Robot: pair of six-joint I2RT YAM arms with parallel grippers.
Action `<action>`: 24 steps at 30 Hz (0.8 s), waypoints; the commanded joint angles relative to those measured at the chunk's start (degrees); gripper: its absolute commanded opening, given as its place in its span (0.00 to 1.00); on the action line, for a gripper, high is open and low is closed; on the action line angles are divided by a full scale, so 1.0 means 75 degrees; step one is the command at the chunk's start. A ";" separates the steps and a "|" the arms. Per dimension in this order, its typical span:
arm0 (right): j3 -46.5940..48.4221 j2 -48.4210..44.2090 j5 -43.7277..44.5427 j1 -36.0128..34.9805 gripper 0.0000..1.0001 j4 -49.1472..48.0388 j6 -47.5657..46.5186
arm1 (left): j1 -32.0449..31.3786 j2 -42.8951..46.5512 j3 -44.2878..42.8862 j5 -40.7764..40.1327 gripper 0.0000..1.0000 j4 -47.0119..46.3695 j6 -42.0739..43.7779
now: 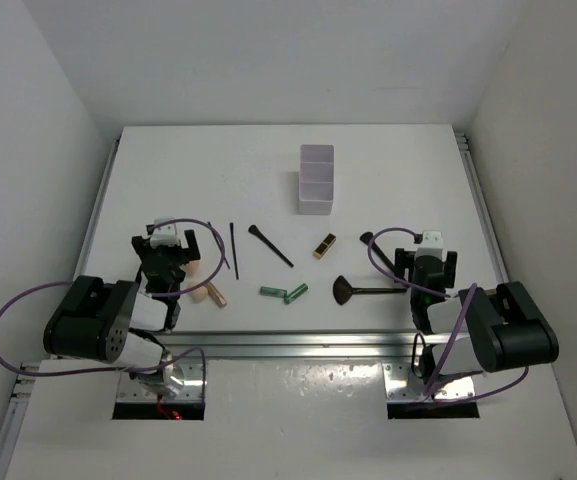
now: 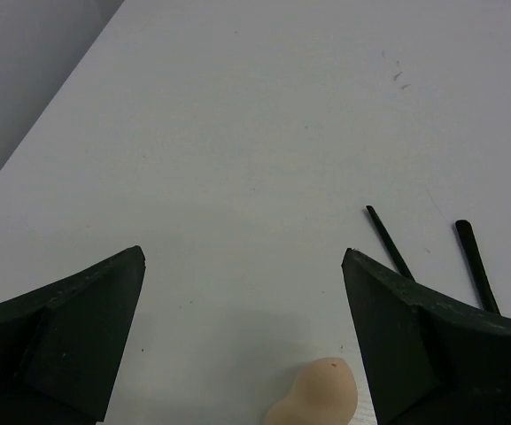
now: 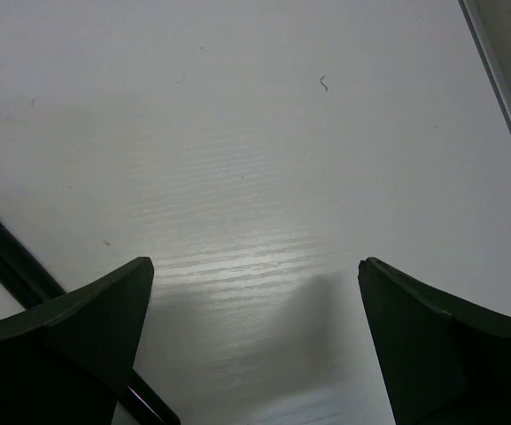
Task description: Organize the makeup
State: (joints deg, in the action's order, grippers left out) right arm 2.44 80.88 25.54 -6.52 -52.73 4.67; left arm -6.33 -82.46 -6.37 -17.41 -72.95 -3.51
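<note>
1. Two arms reach over the white table in the top view, the left gripper at near left and the right gripper at near right. The makeup lies loose between them, all outside the white box at far centre: beige sponge just beside the left gripper, tan-gold tube, slim black stick, black brush, lipstick, two green tubes and fan brush.
2. Left wrist view: the left gripper is spread wide with nothing between its fingers. The beige sponge lies near the right finger, and two black sticks lie beyond.
3. Right wrist view: the right gripper is also spread apart over bare table, grasping nothing. A black handle crosses the left edge.
</note>
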 commanded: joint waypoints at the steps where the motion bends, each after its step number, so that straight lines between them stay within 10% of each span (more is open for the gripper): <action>1: -0.0490 -0.0235 -0.0099 -0.0032 0.99 0.0018 -0.0024 | 0.0000 0.0014 -0.0041 -0.0058 1.00 -0.0410 -0.0071; 6: 0.1098 -0.1661 0.0321 -0.0407 0.99 0.3597 -0.0516 | 0.0000 0.0421 0.0053 0.0259 1.00 -0.0574 0.0081; 12: 0.3820 -0.2674 -0.0241 -0.0513 0.99 0.7400 -0.2706 | 0.0000 0.2660 -0.2965 0.1293 1.00 0.5762 0.0809; 18: 0.7126 -0.1657 -0.4716 -0.0033 0.97 1.2074 -0.3273 | -0.0082 0.2618 -0.5179 -0.0134 1.00 0.9030 0.0674; 24: 0.8534 0.0556 -0.5057 -0.0056 0.37 1.3415 -0.2909 | -0.0082 0.2017 -0.6206 0.0234 1.00 1.1086 -0.0444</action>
State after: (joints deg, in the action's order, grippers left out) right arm 64.10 77.67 -5.32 -6.48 33.91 -18.35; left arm -6.48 -66.59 -52.10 -14.96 -3.46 -1.06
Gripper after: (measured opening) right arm 0.400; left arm 0.997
